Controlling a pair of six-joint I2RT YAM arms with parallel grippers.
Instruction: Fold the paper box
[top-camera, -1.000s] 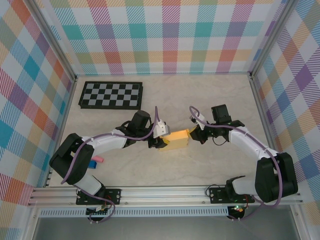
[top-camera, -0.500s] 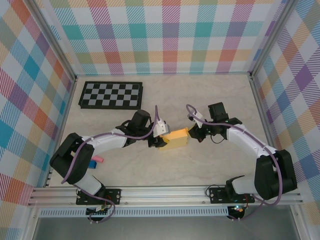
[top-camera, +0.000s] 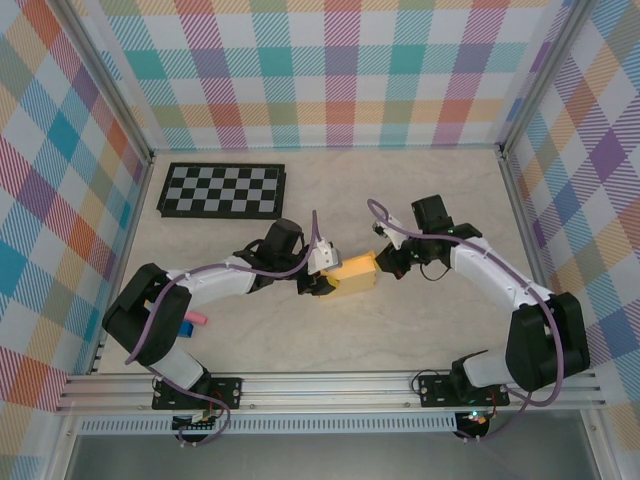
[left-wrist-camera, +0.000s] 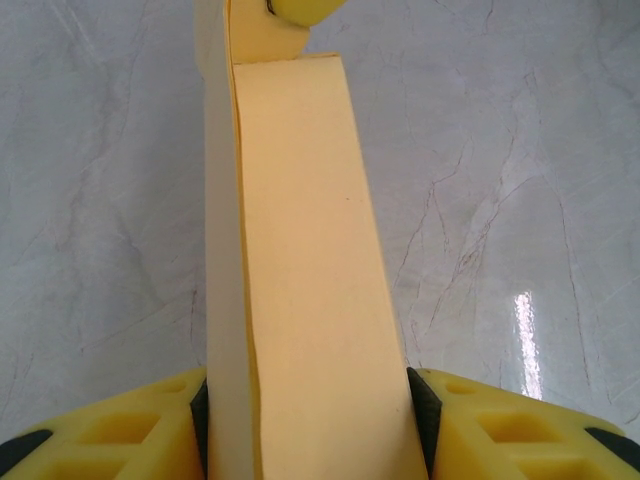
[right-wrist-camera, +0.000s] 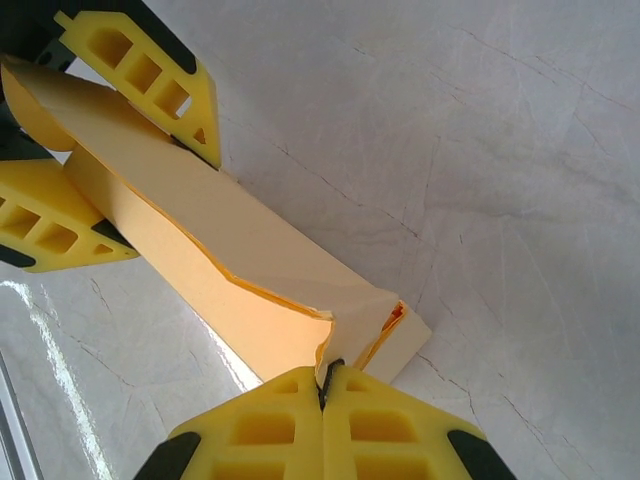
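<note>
Mid-counter (top-camera: 420, 320), the left tool (top-camera: 322, 284) stays clamped across the paper box (top-camera: 356, 274), while the right tool (top-camera: 385, 266), fingers together, has edged in against its right end, pressing or perhaps pinching a half-tucked flap that the right wrist view reveals and the overhead hides.

The table (top-camera: 430, 190) was pale and marble-veined, glossy in places. A checkerboard (top-camera: 221, 190) lay flat at its far left corner. Nearer the left front edge lay two small bits, one pink (top-camera: 198, 319) and one blue (top-camera: 186, 328), side by side.
</note>
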